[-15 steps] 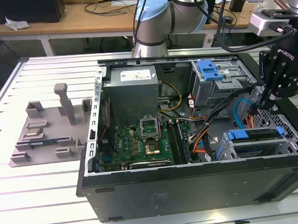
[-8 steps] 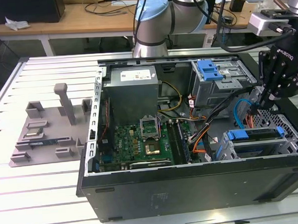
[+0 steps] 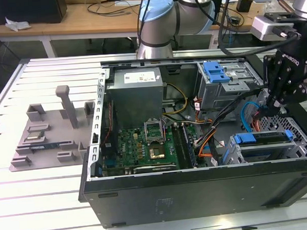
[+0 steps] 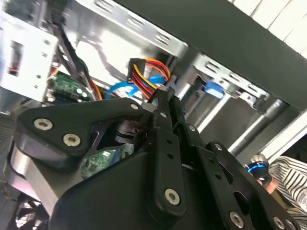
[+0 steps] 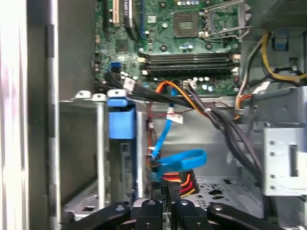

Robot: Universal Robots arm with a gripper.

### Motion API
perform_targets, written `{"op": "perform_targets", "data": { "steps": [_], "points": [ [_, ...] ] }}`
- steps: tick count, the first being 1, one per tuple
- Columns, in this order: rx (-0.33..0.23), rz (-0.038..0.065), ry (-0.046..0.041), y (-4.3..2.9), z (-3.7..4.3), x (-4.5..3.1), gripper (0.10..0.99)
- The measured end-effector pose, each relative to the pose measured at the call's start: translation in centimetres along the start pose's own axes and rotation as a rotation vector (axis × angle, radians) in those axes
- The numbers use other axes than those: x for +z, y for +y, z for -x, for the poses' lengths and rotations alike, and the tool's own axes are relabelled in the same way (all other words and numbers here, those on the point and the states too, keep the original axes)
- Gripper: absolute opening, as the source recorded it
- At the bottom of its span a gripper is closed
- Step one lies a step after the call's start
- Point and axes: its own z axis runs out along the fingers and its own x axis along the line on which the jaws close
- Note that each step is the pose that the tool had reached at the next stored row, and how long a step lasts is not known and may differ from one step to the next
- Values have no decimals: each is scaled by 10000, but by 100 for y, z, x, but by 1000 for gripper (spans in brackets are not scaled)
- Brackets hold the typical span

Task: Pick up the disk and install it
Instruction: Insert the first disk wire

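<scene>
Gripper [image 3: 273, 104] sits low inside the open computer case [image 3: 198, 190], fingers pressed together and seemingly pinching the cable connector [image 5: 175, 181] with its red, yellow and orange wires beside the looped blue data cable [image 5: 180, 160]. We note the disk [image 3: 263, 145], blue-framed, seated in the lower drive cage [image 3: 235, 154] near the case's front wall. In our judgement, the crowded cable bundle [image 5: 216, 112] could snag the fingers, or a skewed connector could jam against the drive's socket.

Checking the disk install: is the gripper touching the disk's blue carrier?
Apart. In the exterior view, the gripper hangs above the case floor, an open gap separating it from the disk.
</scene>
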Motion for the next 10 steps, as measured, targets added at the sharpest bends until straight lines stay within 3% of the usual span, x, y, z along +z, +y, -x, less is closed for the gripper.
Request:
{"op": "perform_targets", "data": {
  "steps": [4,10],
  "points": [
    [-25,-3,-28,10,-210,42,169],
    [-131,-12,-71,8,-222,83,169]
  ]
}}
